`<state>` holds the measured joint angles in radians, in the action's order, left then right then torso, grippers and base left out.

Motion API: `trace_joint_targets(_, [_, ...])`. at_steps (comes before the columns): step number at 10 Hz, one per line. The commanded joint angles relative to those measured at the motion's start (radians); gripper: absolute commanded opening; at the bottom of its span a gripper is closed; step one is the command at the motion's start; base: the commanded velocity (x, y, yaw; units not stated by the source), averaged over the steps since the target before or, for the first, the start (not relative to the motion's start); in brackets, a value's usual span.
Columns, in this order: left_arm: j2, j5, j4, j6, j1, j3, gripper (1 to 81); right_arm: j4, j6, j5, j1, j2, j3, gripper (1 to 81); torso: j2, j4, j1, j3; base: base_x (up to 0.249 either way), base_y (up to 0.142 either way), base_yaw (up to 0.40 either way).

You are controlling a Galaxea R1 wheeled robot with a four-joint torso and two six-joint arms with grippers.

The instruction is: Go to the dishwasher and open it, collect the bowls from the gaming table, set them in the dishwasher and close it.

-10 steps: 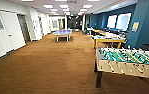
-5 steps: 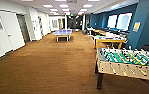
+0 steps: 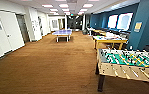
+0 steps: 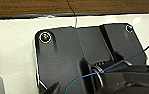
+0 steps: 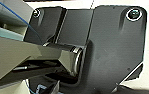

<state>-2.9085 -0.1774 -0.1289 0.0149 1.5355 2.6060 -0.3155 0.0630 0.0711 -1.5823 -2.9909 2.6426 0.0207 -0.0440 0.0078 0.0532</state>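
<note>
I am in a long carpeted games room. The gaming table (image 3: 109,40), yellow-sided with a pale top, stands at the right beyond a table-football table (image 3: 130,63). Whatever lies on its top is too blurred to tell, so I cannot make out the bowls. The dishwasher is out of view. In both wrist views the robot's own dark plate (image 4: 72,55) (image 5: 110,45) lies over its pale body.
A blue table-tennis table (image 3: 62,32) stands mid-room ahead. White doors (image 3: 8,32) and a wall run along the left, a blue wall (image 3: 145,25) with bright windows along the right. Brown carpet (image 3: 52,65) stretches ahead between them.
The whole head view has shifted a little, so the camera has moved. The table-football table sits slightly nearer and larger at the right.
</note>
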Motion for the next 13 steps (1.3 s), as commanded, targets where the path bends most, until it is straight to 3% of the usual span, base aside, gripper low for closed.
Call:
trace_joint_targets(1, [0.008,0.044,-0.003,-0.001,-0.044,-0.001,81.1,-0.011,-0.005,-0.045,0.031,0.004,-0.003,81.1,0.0,0.0,0.0,0.0,0.116,0.0,0.0])
trace_joint_targets(13, [0.008,0.043,-0.003,-0.001,-0.044,-0.001,81.1,-0.005,-0.003,-0.043,0.026,0.004,-0.003,81.1,0.0,0.0,0.0,0.0,0.14,0.0,0.0])
